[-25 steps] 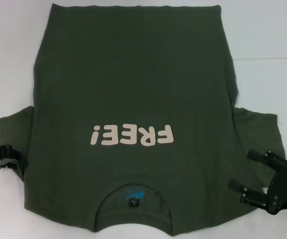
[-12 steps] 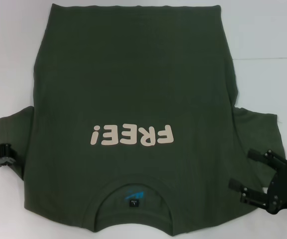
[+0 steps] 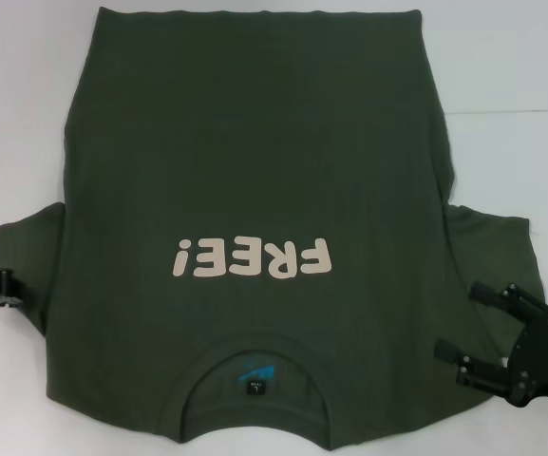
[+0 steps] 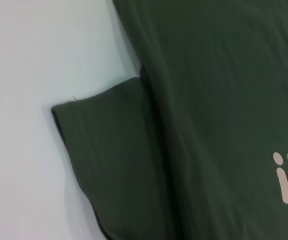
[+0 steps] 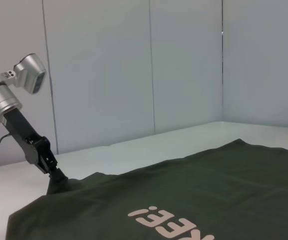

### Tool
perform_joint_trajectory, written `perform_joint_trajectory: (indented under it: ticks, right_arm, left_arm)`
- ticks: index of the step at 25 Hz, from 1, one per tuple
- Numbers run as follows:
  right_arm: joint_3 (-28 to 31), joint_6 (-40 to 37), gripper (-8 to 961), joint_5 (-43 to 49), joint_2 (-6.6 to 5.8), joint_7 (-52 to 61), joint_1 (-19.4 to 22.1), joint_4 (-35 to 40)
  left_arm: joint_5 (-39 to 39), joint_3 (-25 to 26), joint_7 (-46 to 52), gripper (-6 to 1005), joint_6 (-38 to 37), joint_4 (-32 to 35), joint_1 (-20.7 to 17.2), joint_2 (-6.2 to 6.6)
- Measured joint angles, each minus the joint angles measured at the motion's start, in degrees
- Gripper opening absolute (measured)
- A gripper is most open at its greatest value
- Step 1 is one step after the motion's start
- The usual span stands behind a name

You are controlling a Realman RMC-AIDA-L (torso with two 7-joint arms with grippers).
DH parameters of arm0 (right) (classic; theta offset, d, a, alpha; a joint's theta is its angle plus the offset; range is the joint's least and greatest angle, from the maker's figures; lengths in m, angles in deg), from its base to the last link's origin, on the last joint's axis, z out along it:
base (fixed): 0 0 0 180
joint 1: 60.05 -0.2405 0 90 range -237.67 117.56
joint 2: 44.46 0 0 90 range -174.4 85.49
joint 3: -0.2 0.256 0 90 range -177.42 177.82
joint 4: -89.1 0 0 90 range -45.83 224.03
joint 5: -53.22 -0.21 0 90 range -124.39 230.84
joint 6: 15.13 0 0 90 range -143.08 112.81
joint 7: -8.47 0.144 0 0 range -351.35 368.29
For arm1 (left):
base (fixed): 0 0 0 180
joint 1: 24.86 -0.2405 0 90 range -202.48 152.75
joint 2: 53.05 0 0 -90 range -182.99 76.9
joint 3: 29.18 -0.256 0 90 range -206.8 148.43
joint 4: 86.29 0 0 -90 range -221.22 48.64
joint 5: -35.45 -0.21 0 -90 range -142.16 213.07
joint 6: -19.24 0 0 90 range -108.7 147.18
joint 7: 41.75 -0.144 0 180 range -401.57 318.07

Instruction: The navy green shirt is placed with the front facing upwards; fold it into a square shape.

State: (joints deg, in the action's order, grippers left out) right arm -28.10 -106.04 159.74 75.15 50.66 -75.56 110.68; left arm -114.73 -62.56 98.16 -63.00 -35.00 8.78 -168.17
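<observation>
The navy green shirt point(image 3: 255, 161) lies spread front-up on the white table, with its collar and blue neck label point(image 3: 255, 373) nearest me. The pale "FREE!" lettering point(image 3: 253, 258) reads upside down. My left gripper point(image 3: 22, 293) is at the outer edge of the left sleeve point(image 3: 27, 252). In the right wrist view its tip point(image 5: 58, 176) touches that sleeve's cloth. The sleeve's edge is lifted a little, pinched in my left gripper. My right gripper point(image 3: 458, 320) is open over the lower part of the right sleeve point(image 3: 492, 247), holding nothing.
The white table point(image 3: 511, 76) shows bare around the shirt on the left, right and far sides. Grey wall panels point(image 5: 183, 60) stand behind the table's far edge in the right wrist view. The shirt's hem reaches near the top of the head view.
My left gripper has risen a little. The right gripper and the shirt have barely moved.
</observation>
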Motion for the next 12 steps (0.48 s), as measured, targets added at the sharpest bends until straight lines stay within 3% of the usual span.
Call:
perform_joint_trajectory:
  ticks: [12]
  right_arm:
    - [0.1, -0.3, 926, 0.0, 0.09, 0.0, -0.2, -0.1]
  left_arm:
    - [-0.3, 2.9, 1.1, 57, -1.6, 1.0, -0.9, 0.81]
